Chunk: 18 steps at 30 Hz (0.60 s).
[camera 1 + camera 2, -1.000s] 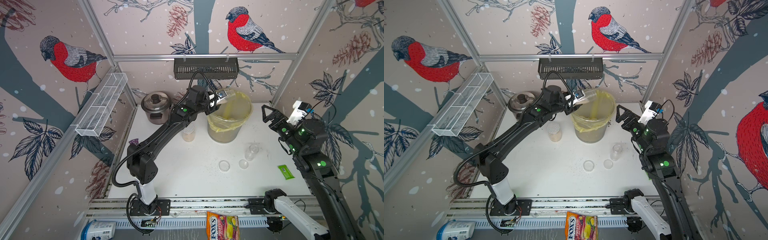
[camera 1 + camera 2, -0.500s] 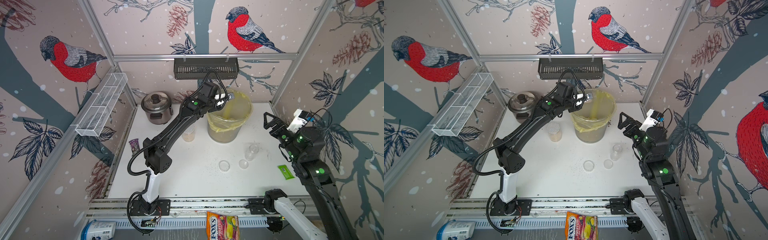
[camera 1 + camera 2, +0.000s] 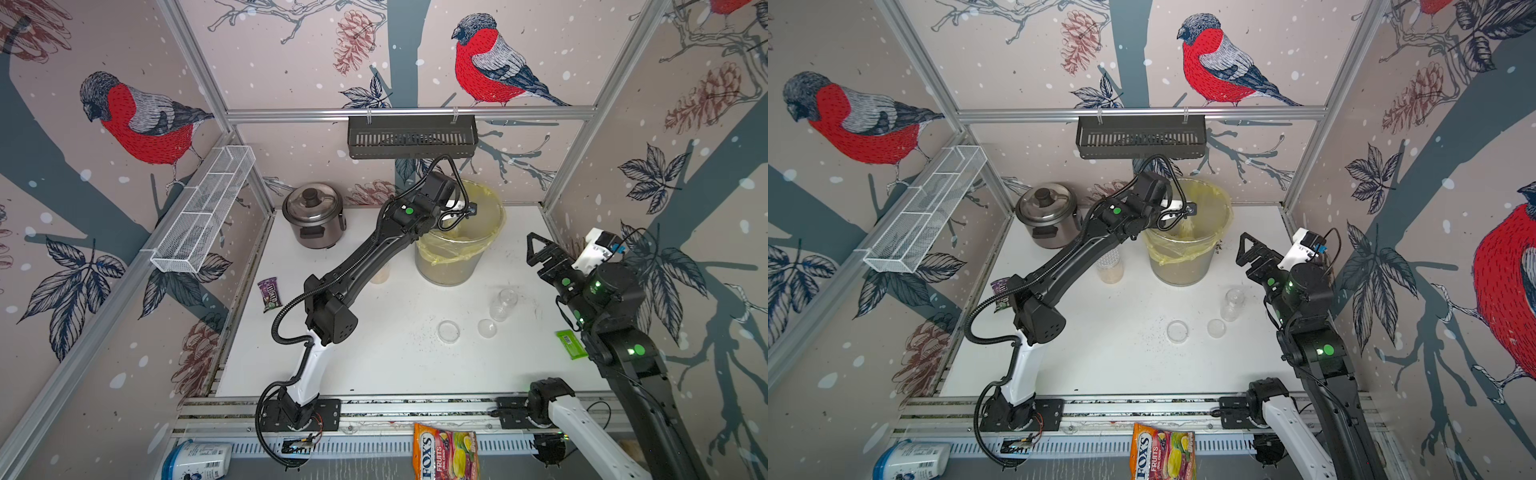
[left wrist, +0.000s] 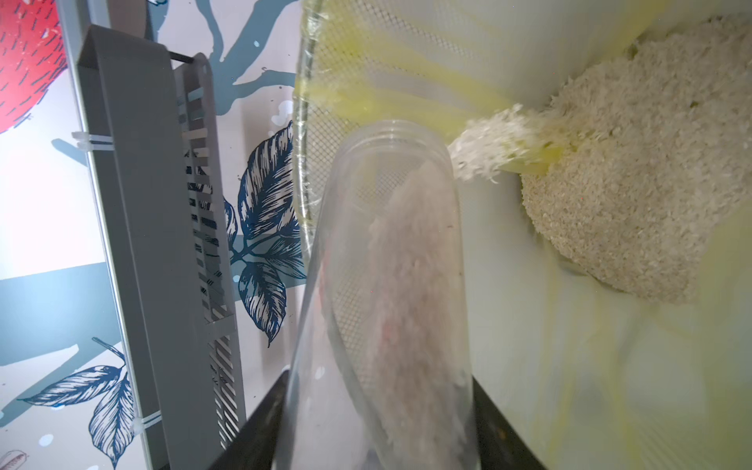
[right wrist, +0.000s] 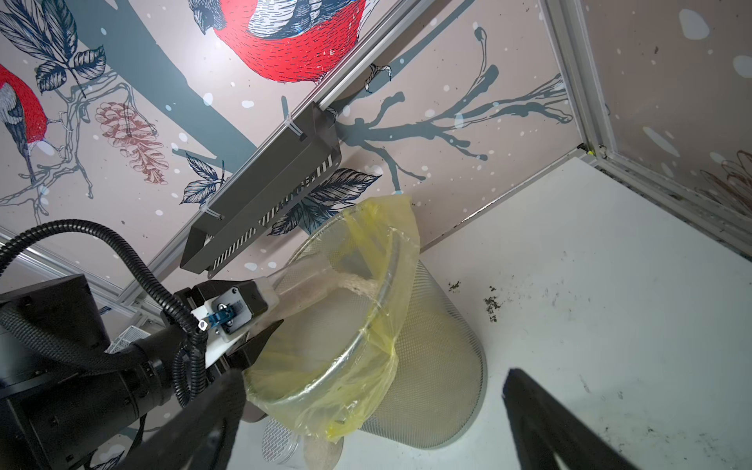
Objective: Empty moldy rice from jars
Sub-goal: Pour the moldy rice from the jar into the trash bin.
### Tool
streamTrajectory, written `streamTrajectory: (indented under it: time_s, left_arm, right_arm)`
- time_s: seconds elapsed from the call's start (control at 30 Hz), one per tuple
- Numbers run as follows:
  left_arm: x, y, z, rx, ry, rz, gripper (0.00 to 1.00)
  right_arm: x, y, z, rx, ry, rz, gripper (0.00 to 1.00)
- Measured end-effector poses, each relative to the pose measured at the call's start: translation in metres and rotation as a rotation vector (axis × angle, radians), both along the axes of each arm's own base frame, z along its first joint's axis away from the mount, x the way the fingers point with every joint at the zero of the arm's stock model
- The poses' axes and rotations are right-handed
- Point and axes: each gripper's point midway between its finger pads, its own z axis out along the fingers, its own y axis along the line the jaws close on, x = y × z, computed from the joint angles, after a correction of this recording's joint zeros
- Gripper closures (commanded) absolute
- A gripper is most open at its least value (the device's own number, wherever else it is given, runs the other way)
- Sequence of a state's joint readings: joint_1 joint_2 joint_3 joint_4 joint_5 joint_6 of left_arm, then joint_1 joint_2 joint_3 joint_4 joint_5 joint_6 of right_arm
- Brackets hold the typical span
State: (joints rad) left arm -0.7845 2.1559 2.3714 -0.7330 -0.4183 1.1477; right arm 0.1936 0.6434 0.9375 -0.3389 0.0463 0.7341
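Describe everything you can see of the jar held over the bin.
The jar is narrow, clear, plastic-looking and lidless, with a threaded neck. The left end effector is shut on its base end, holding it tilted mouth-down over the yellow-lined mesh bin. Pale rice lies along its lower wall and spills from the mouth into the bin.

A yellow-bagged mesh bin (image 3: 451,270) stands at the back of the white worktop (image 3: 395,370), a steel rice cooker (image 3: 314,216) to its left. A clear narrow jar (image 4: 386,264) tilts over its mouth; an open clear jar (image 3: 503,305) and two clear round lids (image 3: 449,331) (image 3: 487,328) lie before it.
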Motion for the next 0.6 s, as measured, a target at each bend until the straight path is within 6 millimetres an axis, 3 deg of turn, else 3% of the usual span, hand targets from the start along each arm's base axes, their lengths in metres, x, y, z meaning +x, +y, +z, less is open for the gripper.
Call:
streamTrajectory:
  time_s: [0.23, 0.6]
  left_arm:
    - [-0.001, 0.003, -0.002, 0.106, -0.059, 0.005, 0.80]
    - [-0.008, -0.006, 0.014, 0.140, -0.106, -0.030, 0.82]
  right_arm:
    - [0.001, -0.003, -0.007, -0.004, 0.012, -0.016, 0.00]
    - [0.004, -0.005, -0.010, -0.007, 0.021, -0.029, 0.00]
